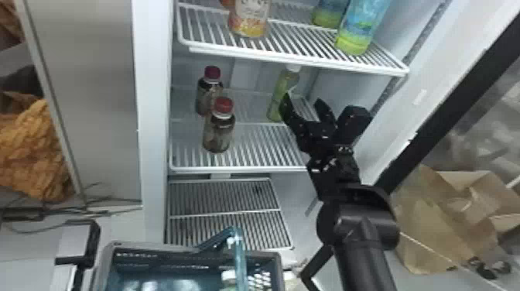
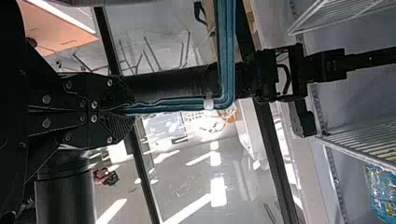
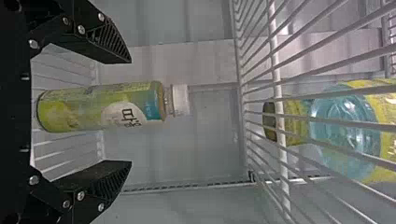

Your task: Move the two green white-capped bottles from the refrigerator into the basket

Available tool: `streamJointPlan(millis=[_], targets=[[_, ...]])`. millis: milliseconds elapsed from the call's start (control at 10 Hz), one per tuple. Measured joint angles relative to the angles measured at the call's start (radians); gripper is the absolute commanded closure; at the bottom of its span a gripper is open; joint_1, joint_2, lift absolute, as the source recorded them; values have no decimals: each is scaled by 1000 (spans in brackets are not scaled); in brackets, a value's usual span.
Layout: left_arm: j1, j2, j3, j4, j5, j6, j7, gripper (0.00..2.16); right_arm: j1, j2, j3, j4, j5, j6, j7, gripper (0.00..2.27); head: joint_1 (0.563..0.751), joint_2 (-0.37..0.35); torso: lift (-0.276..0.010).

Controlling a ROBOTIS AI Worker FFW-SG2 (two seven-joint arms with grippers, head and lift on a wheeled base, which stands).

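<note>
- Head view: in the refrigerator [image 1: 154, 96], a green white-capped bottle [image 1: 285, 83] stands on the middle shelf [image 1: 263, 154], toward the right side.
- The right gripper [image 1: 303, 98], its fingers spread apart, is close in front of that bottle.
- On the same shelf, farther left, stand two bottles with red caps, the front one [image 1: 218, 135] nearer the shelf's edge and the rear one [image 1: 204, 95] behind it.
- The upper shelf [image 1: 301, 44] bears a white and orange bottle [image 1: 249, 19] at the left and blue-green bottles [image 1: 358, 29] at the right.
- At the bottom is the basket [image 1: 154, 248], below the shelves, with its teal handle [image 1: 240, 259] raised; inside shows a white cap [image 1: 228, 275] with a little green beneath it.
- A brown paper bag [image 1: 429, 228] lies to the right of the refrigerator.
- Left wrist view: the left gripper [image 2: 128, 111] has its fingers pressed together on the basket's handle. The right arm [image 2: 177, 84] shows beyond the handle.
- Right wrist view: the green white-capped bottle, upright on its shelf, appears in the wide gap between the right gripper's fingers, with space on either side. Past the upper shelf's wires is a dark-capped bottle [image 3: 341, 106], blue and yellow.
</note>
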Motion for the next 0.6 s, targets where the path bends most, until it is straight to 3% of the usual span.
streamJointPlan(millis=[600], targets=[[-7, 0, -4, 0, 0, 0, 0, 1134, -90, -5, 40, 128, -2, 6, -27, 298, 695, -350, -263]])
